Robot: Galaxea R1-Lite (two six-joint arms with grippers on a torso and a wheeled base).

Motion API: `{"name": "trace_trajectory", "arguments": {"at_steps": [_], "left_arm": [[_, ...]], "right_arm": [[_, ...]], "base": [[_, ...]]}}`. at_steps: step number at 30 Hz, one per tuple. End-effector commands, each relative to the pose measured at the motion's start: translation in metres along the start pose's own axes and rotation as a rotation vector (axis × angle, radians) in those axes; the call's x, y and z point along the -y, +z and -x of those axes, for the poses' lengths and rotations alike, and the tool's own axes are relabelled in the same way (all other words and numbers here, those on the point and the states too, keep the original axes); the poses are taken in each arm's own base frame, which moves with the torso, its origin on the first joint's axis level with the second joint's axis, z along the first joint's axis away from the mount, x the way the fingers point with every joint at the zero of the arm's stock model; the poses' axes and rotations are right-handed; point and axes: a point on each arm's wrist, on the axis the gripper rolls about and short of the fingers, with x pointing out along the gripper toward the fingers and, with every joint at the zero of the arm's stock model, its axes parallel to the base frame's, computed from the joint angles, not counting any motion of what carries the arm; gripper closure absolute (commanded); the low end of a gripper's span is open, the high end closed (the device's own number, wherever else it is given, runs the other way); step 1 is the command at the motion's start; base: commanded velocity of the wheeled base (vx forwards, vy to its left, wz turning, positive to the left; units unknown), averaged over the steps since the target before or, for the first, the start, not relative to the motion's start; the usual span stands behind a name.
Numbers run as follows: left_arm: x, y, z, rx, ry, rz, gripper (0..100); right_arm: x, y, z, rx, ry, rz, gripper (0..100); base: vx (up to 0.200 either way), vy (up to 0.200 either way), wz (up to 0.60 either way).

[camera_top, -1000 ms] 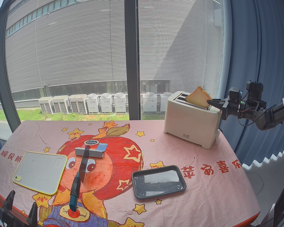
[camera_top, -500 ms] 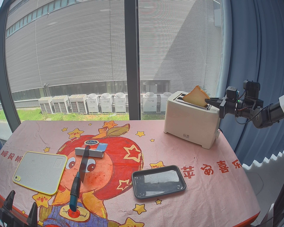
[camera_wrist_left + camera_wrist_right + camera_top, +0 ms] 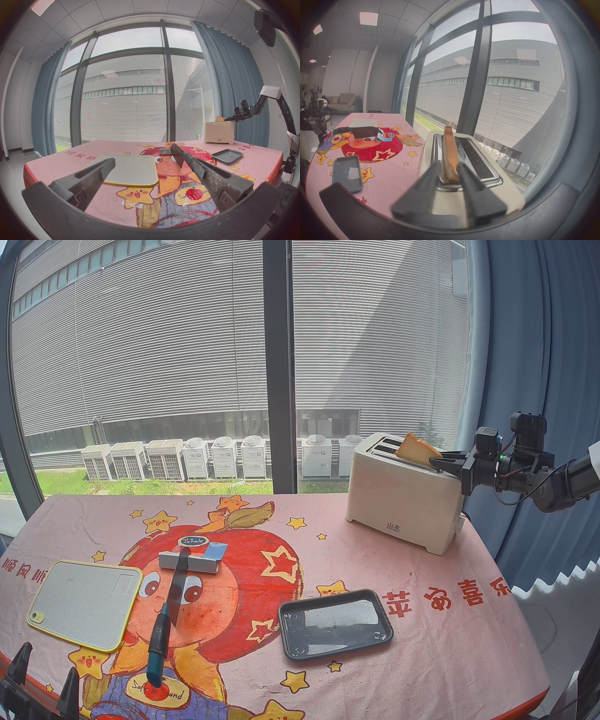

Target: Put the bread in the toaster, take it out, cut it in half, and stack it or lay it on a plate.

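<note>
Bread [image 3: 417,449] partly inside toaster [image 3: 400,502] slot

The toaster [image 3: 406,499] stands at the tabletop's [image 3: 375,555] far right corner, with the bread [image 3: 417,450] tilted and partly sunk in a slot. The right gripper [image 3: 439,460] is level with the toaster's top, jaws pinching the slice's corner. A dark plate [image 3: 335,622] lies toward the near edge. The cutting board [image 3: 84,604] and knife [image 3: 164,621] lie toward the near left corner.

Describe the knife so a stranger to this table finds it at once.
On the pink table, look between the yellow-rimmed cutting board and the dark tray. The knife lies there, tip propped on a grey block, alone in having a blue handle.
</note>
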Motion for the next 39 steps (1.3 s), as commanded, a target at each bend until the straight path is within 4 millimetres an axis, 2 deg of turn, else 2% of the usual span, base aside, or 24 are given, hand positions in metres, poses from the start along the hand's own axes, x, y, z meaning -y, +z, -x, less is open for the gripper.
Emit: {"name": "trace_trajectory", "arguments": {"at_steps": [1, 10, 19, 25, 39], "left_arm": [[0.000, -0.005, 0.000, -0.001, 0.001, 0.000, 0], [0.000, -0.005, 0.000, -0.001, 0.001, 0.000, 0], [0.000, -0.005, 0.000, -0.001, 0.002, 0.000, 0], [0.000, -0.005, 0.000, -0.001, -0.001, 0.000, 0], [0.000, -0.005, 0.000, -0.001, 0.002, 0.002, 0]], "right_arm": [[-0.002, 0.005, 0.003, 0.001, 0.002, 0.000, 0], [-0.002, 0.010, 0.008, 0.011, -0.004, 0.004, 0], [-0.007, 0.017, 0.021, 0.011, -0.015, -0.004, 0], [-0.029, 0.018, 0.040, -0.006, -0.001, -0.121, 0], [-0.072, 0.025, 0.095, -0.014, -0.005, -0.182, 0]], "base": [[0.000, 0.000, 0.00], [0.000, 0.000, 0.00], [0.000, 0.000, 0.00], [0.000, 0.000, 0.00], [0.000, 0.000, 0.00]]}}
